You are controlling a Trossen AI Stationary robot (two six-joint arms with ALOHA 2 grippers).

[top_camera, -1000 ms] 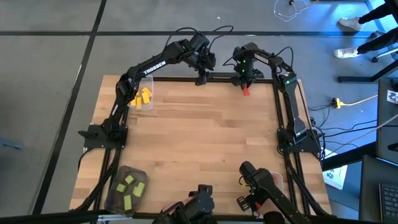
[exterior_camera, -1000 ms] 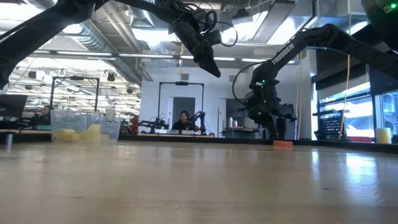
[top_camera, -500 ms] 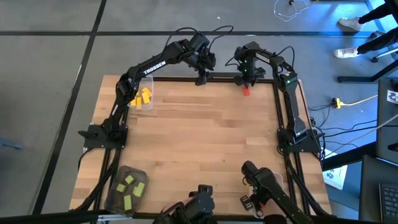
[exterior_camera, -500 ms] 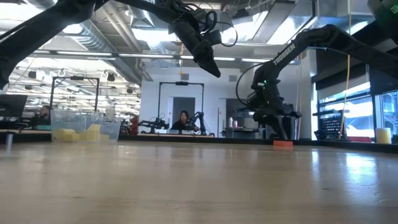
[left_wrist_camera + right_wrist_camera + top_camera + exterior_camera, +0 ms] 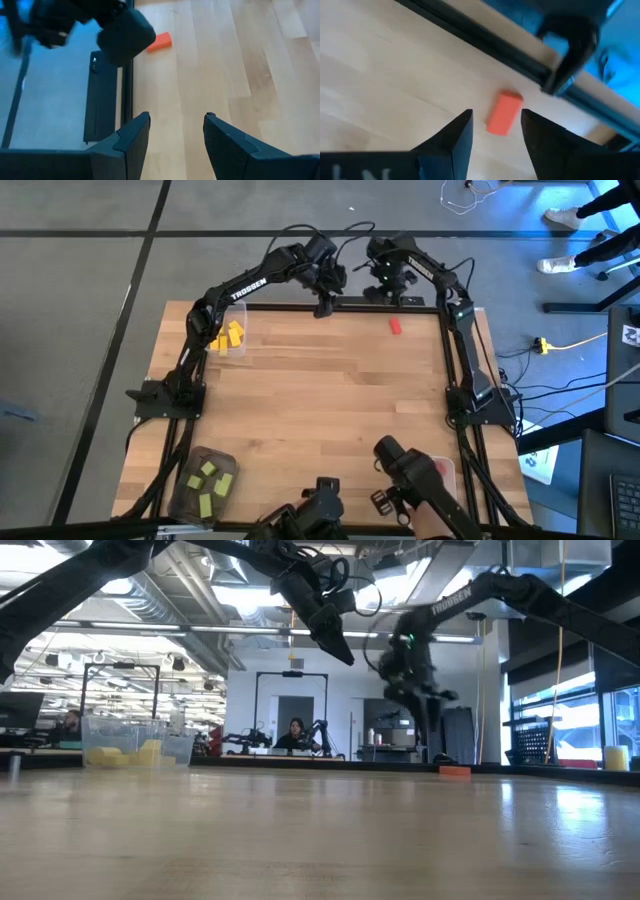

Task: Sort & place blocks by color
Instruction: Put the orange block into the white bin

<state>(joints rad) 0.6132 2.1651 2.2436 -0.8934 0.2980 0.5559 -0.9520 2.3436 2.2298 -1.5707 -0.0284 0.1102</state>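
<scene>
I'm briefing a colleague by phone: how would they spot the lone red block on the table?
Start at the wooden table and go to its far edge, below the right gripper, whose jaws are open. The red block lies there alone on bare wood, the only loose piece; the yellow blocks and green blocks sit in trays.

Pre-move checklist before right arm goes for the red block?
1. Red block lies free on the table, nothing touching it: ok.
2. Right gripper open and empty: ok.
3. Block seen between the right fingers: ok.
4. Right gripper down at block height: not ok, it hangs above.
5. Left gripper open, empty, near the far edge, apart from the block: ok.
6. Tray for red blocks: at the table's near right corner.
</scene>
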